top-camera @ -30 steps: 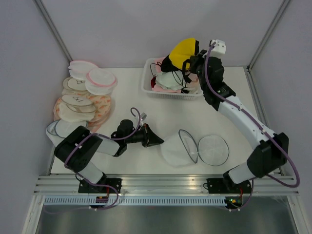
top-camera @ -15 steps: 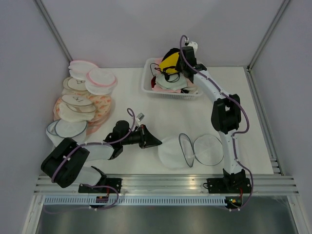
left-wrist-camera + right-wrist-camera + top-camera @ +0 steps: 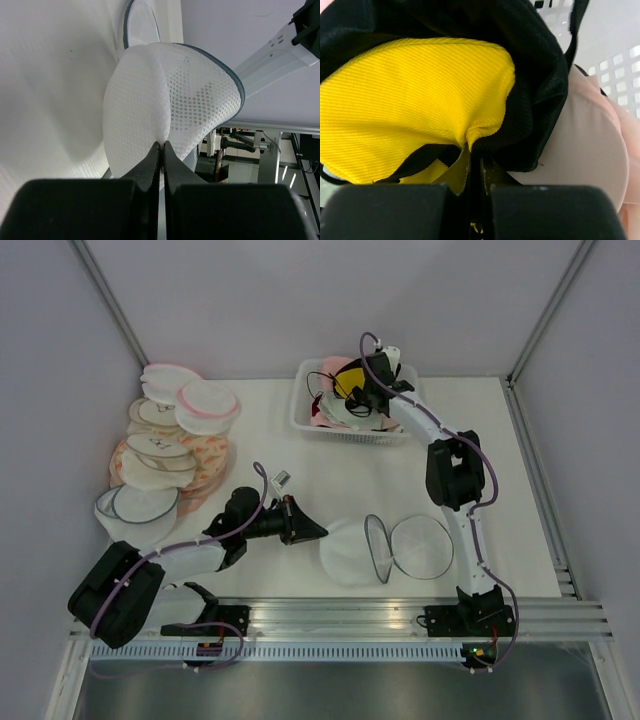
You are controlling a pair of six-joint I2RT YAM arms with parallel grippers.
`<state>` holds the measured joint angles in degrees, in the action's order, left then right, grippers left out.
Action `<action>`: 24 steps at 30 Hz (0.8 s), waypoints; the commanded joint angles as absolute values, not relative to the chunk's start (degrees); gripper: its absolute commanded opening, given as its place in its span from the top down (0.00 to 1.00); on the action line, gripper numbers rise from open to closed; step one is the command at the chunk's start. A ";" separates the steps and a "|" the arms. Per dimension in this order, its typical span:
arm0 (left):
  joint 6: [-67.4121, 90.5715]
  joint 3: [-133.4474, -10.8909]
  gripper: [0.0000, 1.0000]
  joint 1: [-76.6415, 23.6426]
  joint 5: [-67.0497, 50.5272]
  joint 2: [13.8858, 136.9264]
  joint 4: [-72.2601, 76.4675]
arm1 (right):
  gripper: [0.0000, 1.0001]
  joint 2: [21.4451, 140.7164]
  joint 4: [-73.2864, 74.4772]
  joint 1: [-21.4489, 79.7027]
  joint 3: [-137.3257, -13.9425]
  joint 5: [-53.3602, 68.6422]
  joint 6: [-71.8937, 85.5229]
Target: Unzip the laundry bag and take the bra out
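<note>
Laundry bag (image 3: 355, 552) unzipped, lying open on table (image 3: 300, 465) near front edge; mesh pinched by left gripper (image 3: 161, 146), jaws together. Bra (image 3: 410, 95) clamped by right gripper (image 3: 362, 390) over basket (image 3: 303, 412). Release advised once bra is seated inside rim, straps untangled.

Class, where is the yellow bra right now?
In the top view, the yellow bra sits at the back, over the white basket, pinched by the right gripper.

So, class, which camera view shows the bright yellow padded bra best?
Right wrist: the bright yellow padded bra fills it, ribbed fabric and black edging clear, pinched in the right tool. Top external shows only a small yellow patch. Left wrist shows none.
</note>
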<state>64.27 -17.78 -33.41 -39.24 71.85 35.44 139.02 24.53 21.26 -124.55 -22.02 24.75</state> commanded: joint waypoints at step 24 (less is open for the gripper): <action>51.60 -19.33 0.60 -32.52 -21.55 64.96 15.05 | 0.02 74.32 18.89 26.44 -66.56 -21.95 22.15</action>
